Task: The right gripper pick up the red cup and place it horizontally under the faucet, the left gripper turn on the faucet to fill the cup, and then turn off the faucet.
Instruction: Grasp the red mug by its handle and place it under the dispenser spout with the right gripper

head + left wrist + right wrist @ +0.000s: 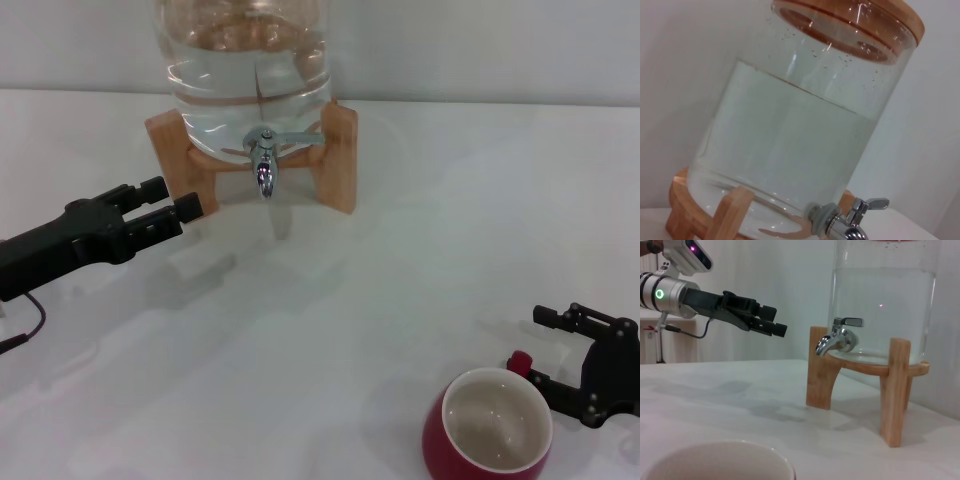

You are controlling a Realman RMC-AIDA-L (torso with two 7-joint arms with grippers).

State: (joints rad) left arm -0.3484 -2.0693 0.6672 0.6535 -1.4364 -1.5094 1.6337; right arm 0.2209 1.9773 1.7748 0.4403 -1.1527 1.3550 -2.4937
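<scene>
The red cup (487, 425) stands upright on the white table at the front right, its cream inside showing; its rim fills the bottom of the right wrist view (715, 462). Its small handle (518, 361) points toward my right gripper (536, 348), which is open right beside it, one finger on each side of the handle. The faucet (263, 168) sticks out of the clear water jar (250, 70) at the back centre, with no water running. It also shows in the wrist views (852, 222) (837, 337). My left gripper (172, 198) is open and empty, hovering left of the faucet (771, 321).
The jar (790, 140) is about two-thirds full and rests on a wooden stand (340, 155) with legs on either side of the faucet. A thin black cable (25, 325) hangs under the left arm. The white table (330, 330) runs between stand and cup.
</scene>
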